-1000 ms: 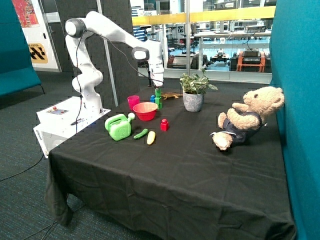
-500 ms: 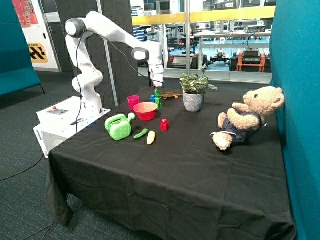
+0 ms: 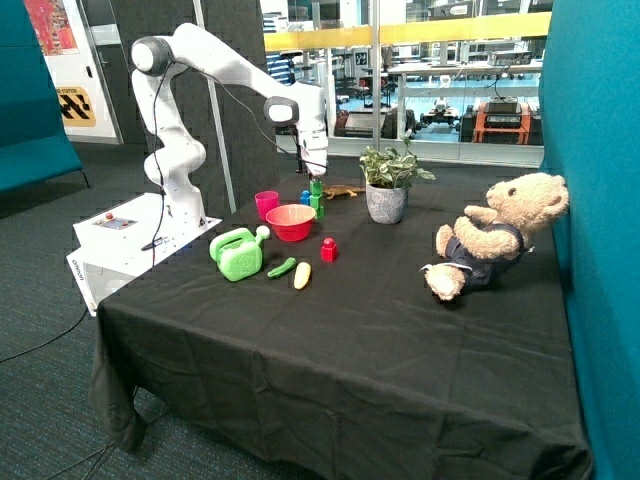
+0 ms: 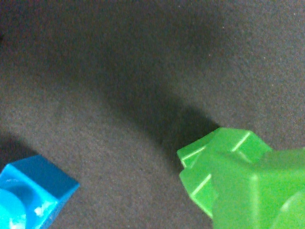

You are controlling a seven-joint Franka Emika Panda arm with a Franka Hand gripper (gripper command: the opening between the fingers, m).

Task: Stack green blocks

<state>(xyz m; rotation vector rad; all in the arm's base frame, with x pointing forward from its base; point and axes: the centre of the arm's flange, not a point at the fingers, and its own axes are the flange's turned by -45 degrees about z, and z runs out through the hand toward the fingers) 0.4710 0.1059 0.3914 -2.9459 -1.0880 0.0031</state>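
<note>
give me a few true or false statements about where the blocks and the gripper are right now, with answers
1. The green blocks sit one on top of the other behind the red bowl. True.
2. The gripper is right above the green blocks. True.
3. The red block is inside the red bowl. False: it stands on the black cloth, in front of the bowl.
4. The blue block sits on top of the green blocks. False: it rests on the cloth beside them.
5. The teddy bear lies in the watering can. False: they are far apart.
</note>
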